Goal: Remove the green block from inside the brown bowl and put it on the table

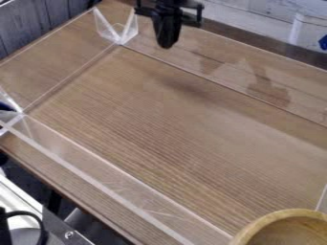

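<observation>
My black gripper point(166, 38) hangs at the top of the view, over the far part of the table point(166, 124), with its fingers pressed together and nothing visible between them. Only an arc of the brown bowl's rim point(288, 228) shows, at the bottom right corner, far from the gripper. What lies inside the bowl is cut off by the frame edge. The green block is out of view.
Low clear plastic walls point(76, 158) border the wood-grain tabletop, with a folded clear corner piece point(118, 29) at the far left. Dark cables and metal framing point(26, 225) lie below the front left edge.
</observation>
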Tool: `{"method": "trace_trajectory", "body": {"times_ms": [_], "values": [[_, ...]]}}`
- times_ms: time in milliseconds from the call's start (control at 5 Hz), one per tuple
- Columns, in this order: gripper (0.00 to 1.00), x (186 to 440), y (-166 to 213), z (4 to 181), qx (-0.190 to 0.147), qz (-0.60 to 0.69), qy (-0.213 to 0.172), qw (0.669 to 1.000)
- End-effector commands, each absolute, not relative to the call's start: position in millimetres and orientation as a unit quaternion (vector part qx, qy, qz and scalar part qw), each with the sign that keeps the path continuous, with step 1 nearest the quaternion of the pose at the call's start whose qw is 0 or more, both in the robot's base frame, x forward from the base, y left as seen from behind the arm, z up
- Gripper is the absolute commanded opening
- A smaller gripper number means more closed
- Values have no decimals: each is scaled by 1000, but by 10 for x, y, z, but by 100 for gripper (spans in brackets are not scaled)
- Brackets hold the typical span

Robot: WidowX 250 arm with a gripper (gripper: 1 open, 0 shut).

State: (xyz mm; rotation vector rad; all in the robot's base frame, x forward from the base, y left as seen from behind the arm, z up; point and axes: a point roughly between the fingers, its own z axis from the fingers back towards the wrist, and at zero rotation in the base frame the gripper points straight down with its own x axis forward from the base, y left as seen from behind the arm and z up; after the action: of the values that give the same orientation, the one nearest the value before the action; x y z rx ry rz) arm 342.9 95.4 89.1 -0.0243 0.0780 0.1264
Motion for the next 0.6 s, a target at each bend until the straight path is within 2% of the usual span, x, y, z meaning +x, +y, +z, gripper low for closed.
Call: {"method": "trace_trajectory", "body": {"times_ms": [0, 400], "values": [[0, 3654, 1014, 1028, -1, 54, -5, 999], [0, 3801, 1047, 763, 1, 43, 19, 999]]}}
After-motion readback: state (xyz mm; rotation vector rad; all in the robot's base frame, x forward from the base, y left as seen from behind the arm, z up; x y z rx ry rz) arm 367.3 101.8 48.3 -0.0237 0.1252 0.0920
